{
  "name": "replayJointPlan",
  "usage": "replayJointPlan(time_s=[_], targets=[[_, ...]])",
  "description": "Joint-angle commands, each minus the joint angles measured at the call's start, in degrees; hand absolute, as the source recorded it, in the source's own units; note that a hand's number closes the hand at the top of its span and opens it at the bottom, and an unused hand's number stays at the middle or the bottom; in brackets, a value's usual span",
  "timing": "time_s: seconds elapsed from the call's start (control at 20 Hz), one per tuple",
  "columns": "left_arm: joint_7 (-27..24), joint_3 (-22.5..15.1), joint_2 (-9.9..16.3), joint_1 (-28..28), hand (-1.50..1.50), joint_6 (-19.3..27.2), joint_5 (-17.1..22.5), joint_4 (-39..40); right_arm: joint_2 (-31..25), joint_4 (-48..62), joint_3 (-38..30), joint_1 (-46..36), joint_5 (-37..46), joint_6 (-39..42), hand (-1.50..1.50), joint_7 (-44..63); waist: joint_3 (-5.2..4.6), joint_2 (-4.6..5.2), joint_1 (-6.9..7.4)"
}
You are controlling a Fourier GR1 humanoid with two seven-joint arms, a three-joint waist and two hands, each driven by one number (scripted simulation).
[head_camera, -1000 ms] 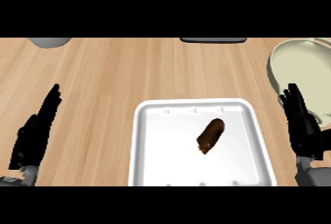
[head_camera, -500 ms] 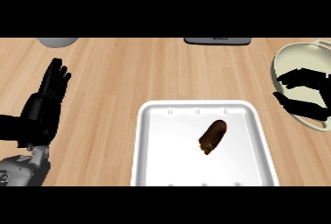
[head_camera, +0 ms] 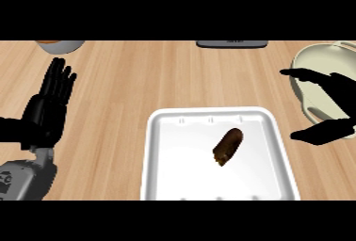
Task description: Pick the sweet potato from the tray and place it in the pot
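A brown sweet potato [head_camera: 229, 146] lies slanted in the middle of the white tray [head_camera: 167, 160] at the lower centre of the head view. The cream pot [head_camera: 319, 61] sits at the right edge, partly hidden by my right hand [head_camera: 338, 101]. That hand hovers open to the right of the tray, thumb and fingers spread wide, apart from the sweet potato. At the left my left hand [head_camera: 46, 110] rests open with straight fingers pointing up, well away from the tray.
A grey bowl with an orange inside [head_camera: 60, 45] peeks in at the top left. A dark flat object [head_camera: 232, 44] lies at the top edge, centre right. Bare wooden counter [head_camera: 153, 80] spreads between my hands above the tray.
My right hand has swung in from the right edge and spread open beside the tray, in front of the pot. The left hand rose with its forearm now showing. The sweet potato has not moved.
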Motion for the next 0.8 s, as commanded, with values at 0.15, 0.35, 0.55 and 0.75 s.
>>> replayJointPlan(time_s=[0.15,0.35,0.55,0.75], targets=[[-0.8,0.3,-1.8,-0.6,0.00,-0.2,-0.2,0.4,-1.0,-6.3,6.8,-6.5,-1.8,14.9,-1.50,17.2,0.03,-0.10,0.44],[-2.6,2.5,-0.2,0.0,0.00,-4.0,1.1,2.8,5.7,-4.8,11.0,-11.8,-2.5,19.4,-1.50,27.1,0.06,0.07,0.84],[-0.4,0.5,-3.5,-2.9,0.00,0.6,-2.7,2.6,11.0,0.7,12.1,-13.7,-0.3,22.8,-1.50,29.9,0.17,0.09,0.42],[-1.5,1.2,-3.3,-1.4,0.00,-1.7,-2.4,2.7,19.1,3.7,13.9,-16.4,-0.8,22.3,-1.50,39.1,0.16,0.02,0.53]])
